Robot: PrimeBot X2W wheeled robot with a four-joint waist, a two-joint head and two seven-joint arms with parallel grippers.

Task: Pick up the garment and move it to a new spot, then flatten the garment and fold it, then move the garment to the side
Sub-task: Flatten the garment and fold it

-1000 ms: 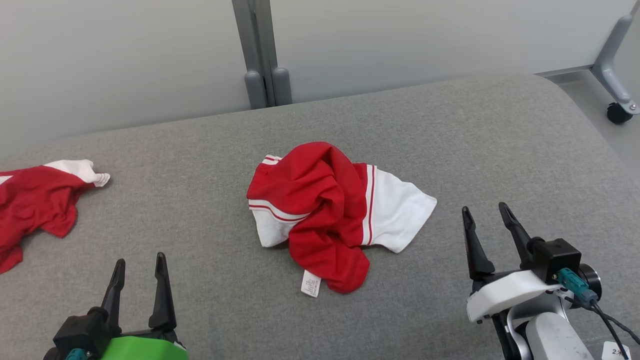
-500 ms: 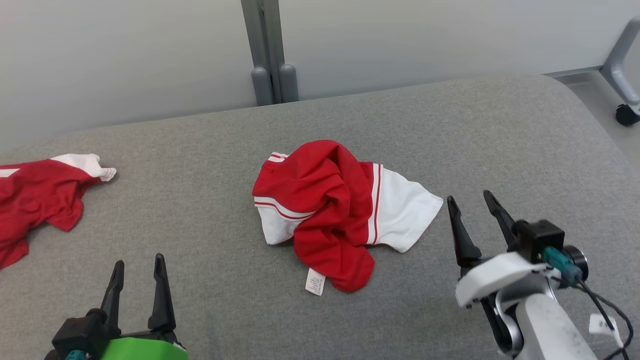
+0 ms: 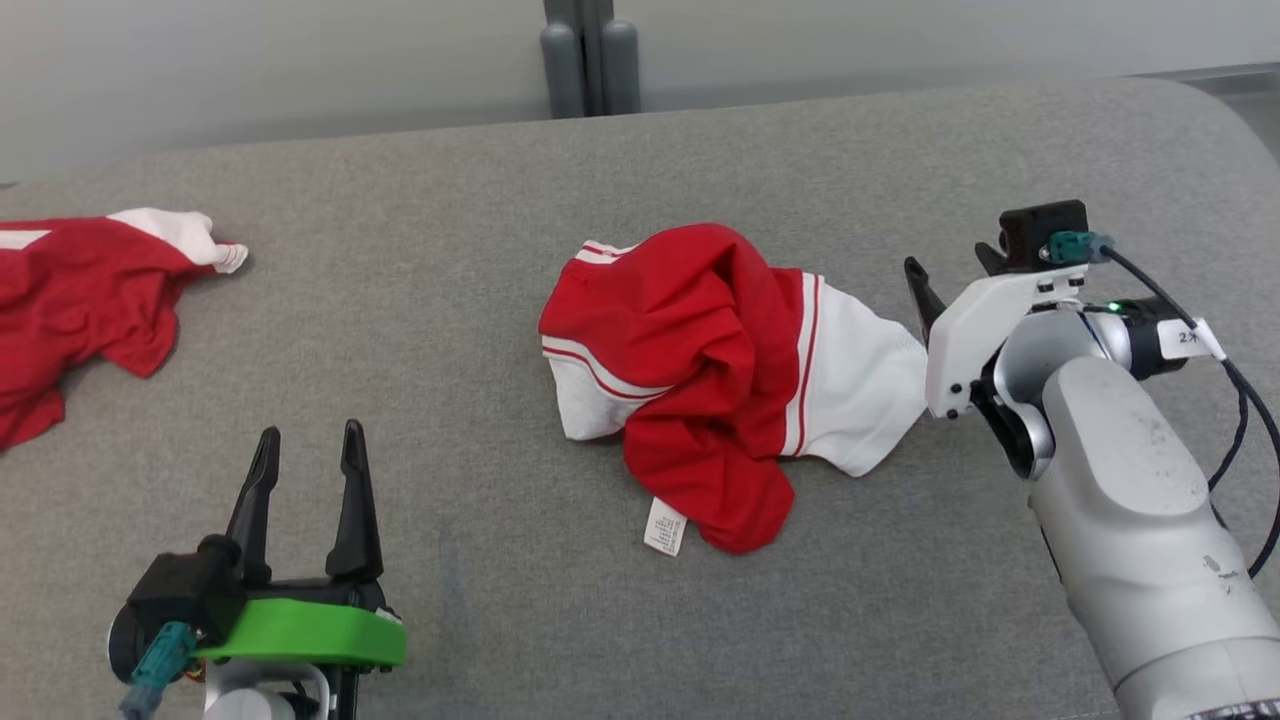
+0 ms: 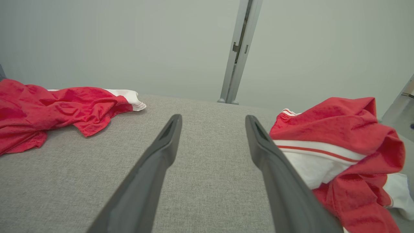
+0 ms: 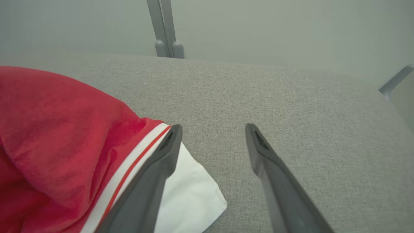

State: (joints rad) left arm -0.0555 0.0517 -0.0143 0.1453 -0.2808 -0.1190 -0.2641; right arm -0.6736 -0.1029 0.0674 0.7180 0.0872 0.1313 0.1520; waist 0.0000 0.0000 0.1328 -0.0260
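A: What's moved? The right pincer [image 3: 948,262] has gone fwd. It was well clear of the garment [image 3: 700,340] on the near-right side, and now it's just beside the white corner [image 3: 870,390]. The whole head pic has shifted too, but that's the cam tipping, not the cloth moving.

B: Garment itself?

A: Same crumple in the middle of the grey counter [image 3: 450,250]: red bunched over white, label [image 3: 665,525] poking out at its near edge.

B: Is the right pincer holding anything?

A: No. Jaws are spread wide w/ nothing between them. In the wrist cam its inner finger hangs over that white corner and the other is over bare counter beyond it. Can't tell if it's touching the cloth.

B: Why there?

A: Prob lining up to pinch the loose corner. It's the flattest, most reachable bit, so good for the pickup.

B: Left?

A: The left pincer [image 3: 311,440] is near-left of the garment and well apart from it, wide open, empty, about where it was. Waiting, I'd say. A 2nd red top [image 3: 80,290] lies far left of the garment, untouched.
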